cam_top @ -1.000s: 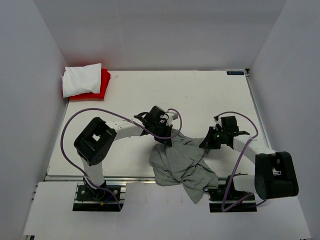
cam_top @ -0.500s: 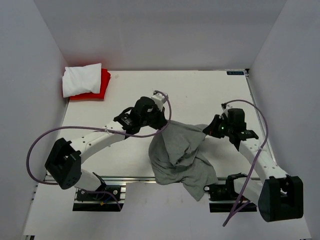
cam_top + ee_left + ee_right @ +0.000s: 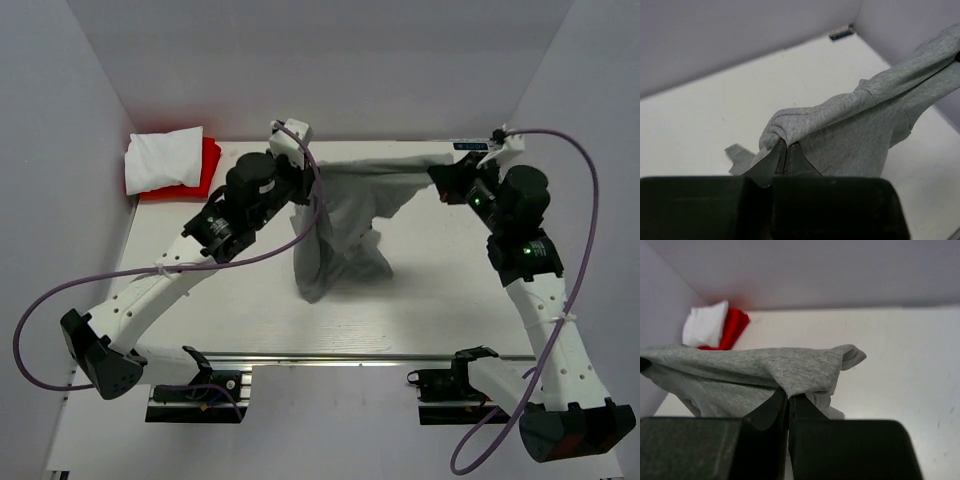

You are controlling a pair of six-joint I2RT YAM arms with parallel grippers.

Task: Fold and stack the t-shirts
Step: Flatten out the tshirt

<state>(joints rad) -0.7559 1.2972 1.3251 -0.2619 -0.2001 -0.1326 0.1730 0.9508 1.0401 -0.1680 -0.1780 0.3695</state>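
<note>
L gripper (image 3: 786,151) & R gripper (image 3: 788,396): in top view the fingertips are hiding behind wrist housings and cloth. Sleeves & neck of grey shirt (image 3: 340,225) are hard to make out in the bunching. Wrist cams are showing both jaw pairs pinching tight on grey folds. Shirt is hanging between them, top edge stretching across far side of table (image 3: 450,290), body sagging; can't tell if it's touching. White shirt (image 3: 165,158) is lying on red shirt (image 3: 207,170), far-L corner.

The heather-grey t-shirt (image 3: 340,240) is showing soft, matt, flecked knit cloth. The white t-shirt (image 3: 163,158) and red t-shirt (image 3: 208,166) are looking equally matt, while the table (image 3: 440,290) is presenting a smooth, dull surface.
</note>
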